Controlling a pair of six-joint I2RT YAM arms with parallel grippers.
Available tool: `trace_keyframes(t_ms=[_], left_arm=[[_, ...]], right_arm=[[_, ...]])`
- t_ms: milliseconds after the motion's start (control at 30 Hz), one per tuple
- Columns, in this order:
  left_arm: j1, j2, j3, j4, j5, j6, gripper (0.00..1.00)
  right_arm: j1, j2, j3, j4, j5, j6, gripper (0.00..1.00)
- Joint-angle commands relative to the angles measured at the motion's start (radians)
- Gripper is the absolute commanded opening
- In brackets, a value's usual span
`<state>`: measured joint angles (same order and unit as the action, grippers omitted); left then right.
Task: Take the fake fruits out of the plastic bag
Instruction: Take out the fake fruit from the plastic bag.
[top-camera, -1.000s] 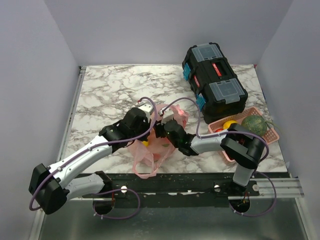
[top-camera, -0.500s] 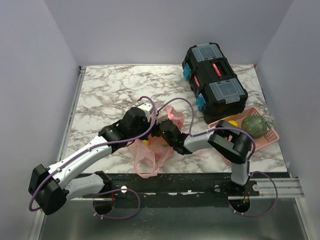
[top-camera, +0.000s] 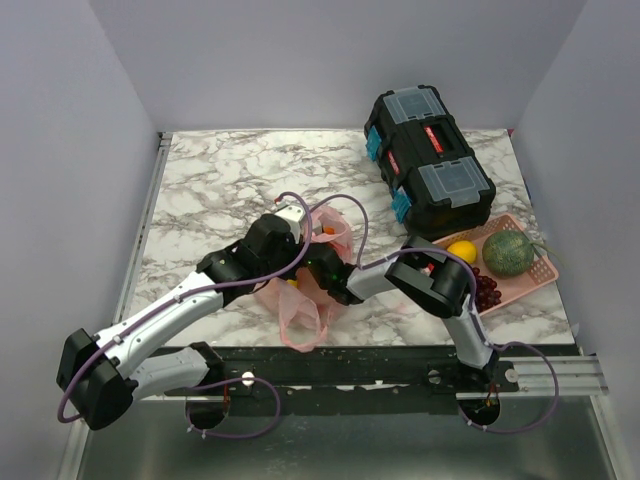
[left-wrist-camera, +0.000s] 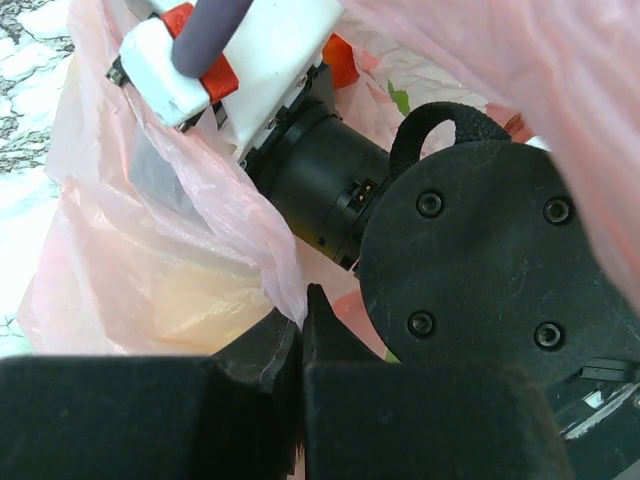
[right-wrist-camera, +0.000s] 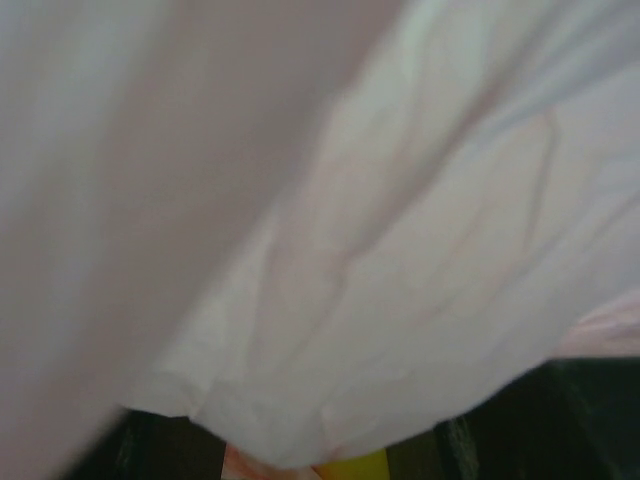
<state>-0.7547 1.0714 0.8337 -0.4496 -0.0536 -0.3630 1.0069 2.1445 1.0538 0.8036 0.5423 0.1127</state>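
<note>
Left gripper pinching bag, right arm inside
The left gripper clamps the bag's film, jaws together; right gripper hidden within it, spread unclear. Black toolbox, basket right of bag.

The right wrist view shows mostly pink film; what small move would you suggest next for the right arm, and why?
Probably ease the right arm deeper and lower toward the yellow plastic fruit. The left gripper is pinched shut on the edge of the thin translucent pink plastic bag, holding its mouth open, yet the right wrist view sees film, with only a yellow sliver at its bottom edge.
</note>
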Motion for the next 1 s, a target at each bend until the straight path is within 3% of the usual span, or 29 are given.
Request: trace_keyframes(t_ms=[0,67,167,367,800,967], left_arm=[[-0.005,-0.033,-0.015,0.009,-0.025,0.001,0.00],[-0.005,-0.030,-0.013,-0.006,-0.051,0.002,0.00],[-0.005,-0.018,0.012,-0.042,-0.101,0.006,0.00],[-0.001,-0.010,0.067,-0.106,-0.226,0.006,0.00],[0.002,0.016,0.152,-0.097,-0.345,-0.004,0.00],[0.005,0.037,0.189,-0.111,-0.374,0.051,0.00]], right_arm=[[-0.005,0.048,-0.020,-0.067,0.021,0.038,0.53],[-0.005,0.027,-0.027,-0.079,-0.039,0.033,0.48],[-0.004,-0.054,-0.043,-0.117,-0.096,0.045,0.32],[-0.004,-0.283,-0.129,-0.189,-0.211,0.117,0.17],[-0.003,-0.490,-0.320,-0.164,-0.589,0.112,0.12],[-0.004,-0.604,-0.378,-0.155,-0.673,0.161,0.05]])
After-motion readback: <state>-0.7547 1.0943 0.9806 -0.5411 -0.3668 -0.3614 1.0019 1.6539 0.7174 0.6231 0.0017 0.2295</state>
